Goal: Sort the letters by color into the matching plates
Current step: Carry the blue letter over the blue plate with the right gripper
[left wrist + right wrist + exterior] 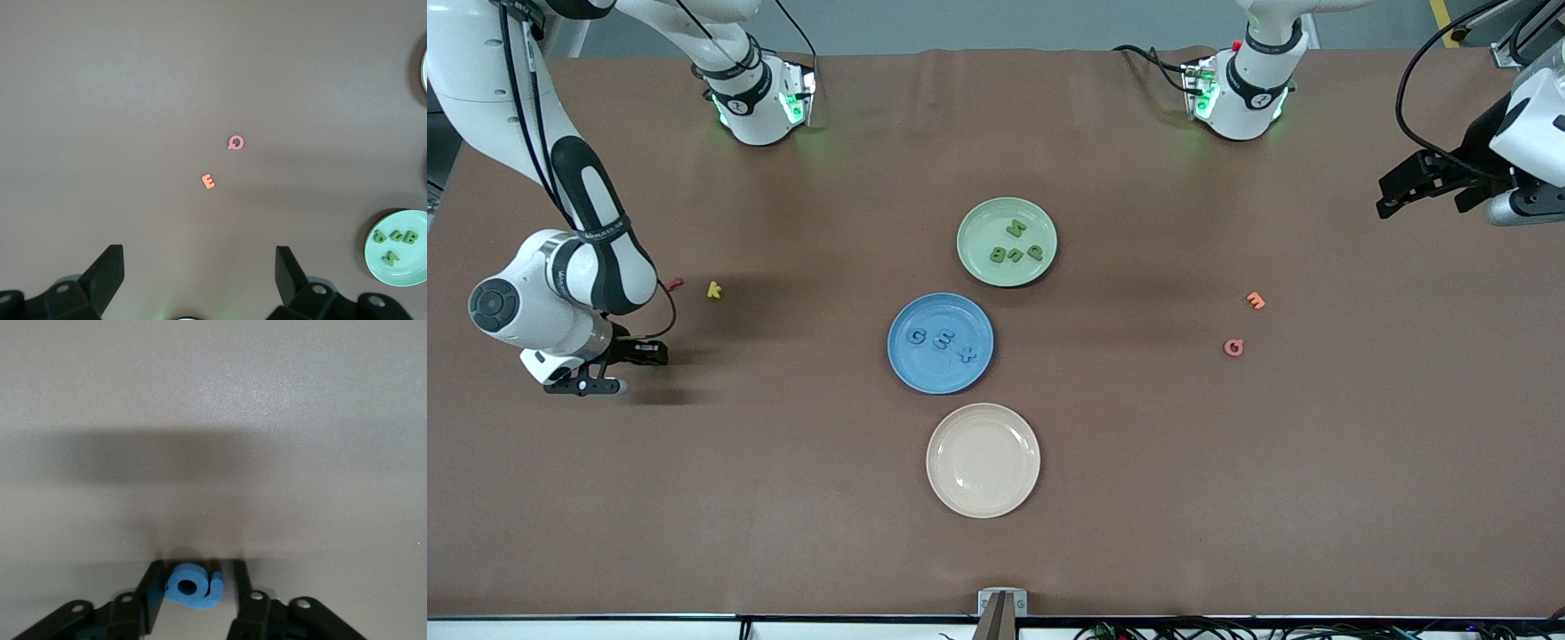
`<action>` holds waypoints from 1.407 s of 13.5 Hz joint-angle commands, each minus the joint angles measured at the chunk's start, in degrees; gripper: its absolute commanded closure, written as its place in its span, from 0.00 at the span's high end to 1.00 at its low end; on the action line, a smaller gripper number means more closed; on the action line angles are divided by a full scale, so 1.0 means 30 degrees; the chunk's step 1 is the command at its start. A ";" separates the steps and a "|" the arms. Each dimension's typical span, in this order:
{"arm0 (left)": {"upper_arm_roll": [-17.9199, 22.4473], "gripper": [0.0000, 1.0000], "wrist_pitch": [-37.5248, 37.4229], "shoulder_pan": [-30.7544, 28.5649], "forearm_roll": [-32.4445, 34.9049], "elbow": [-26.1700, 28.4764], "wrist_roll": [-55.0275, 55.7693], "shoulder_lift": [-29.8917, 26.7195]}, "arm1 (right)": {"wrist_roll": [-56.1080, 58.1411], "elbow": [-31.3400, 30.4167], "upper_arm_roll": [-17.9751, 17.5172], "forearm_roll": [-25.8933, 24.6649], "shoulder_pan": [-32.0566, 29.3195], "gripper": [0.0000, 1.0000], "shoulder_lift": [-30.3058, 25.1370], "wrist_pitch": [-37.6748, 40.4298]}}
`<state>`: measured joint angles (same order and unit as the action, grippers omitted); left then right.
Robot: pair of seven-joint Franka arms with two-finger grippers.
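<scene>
- Right claw [195,593] low at the frame's left edge in the front view, closing around a blue letter [193,587] on the bench [1227,498].
- Left claw [200,280] upper right, wide open, empty, waiting.
- Green plate [978,222], centre: four green letters [1016,244].
- Blue plate [934,378]: G, E, x.

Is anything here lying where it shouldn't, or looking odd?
Mostly tidy. The green plate holds four green letters and the blue plate three blue ones, but a fourth blue letter sits off at the right arm's end of the table, between the right gripper's fingers. The left gripper waits open.
</scene>
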<state>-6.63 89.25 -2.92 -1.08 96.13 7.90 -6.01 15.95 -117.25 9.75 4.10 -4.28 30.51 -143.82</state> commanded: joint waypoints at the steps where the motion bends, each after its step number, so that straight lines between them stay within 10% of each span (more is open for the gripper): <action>1: 0.0013 1.00 -0.0220 -0.0024 0.0214 0.0241 -0.0377 -0.0429 | -0.0042 0.0322 -0.0320 0.0212 -0.0332 0.37 0.0290 0.0009; 5: 0.0013 1.00 -0.0484 -0.0024 0.0214 0.0153 -0.0377 -0.0547 | -0.0013 0.0351 -0.0320 0.0508 -0.0245 0.22 0.0290 0.0096; 19: 0.0129 1.00 -0.0161 -0.0082 0.0243 0.0182 -0.0435 -0.0371 | -0.6736 0.5564 -0.0320 0.0450 0.5167 0.21 -0.1380 0.9381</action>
<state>-6.50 88.62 -3.05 -1.08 96.14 7.90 -6.54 2.23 -101.78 8.40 4.68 7.25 26.19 -117.38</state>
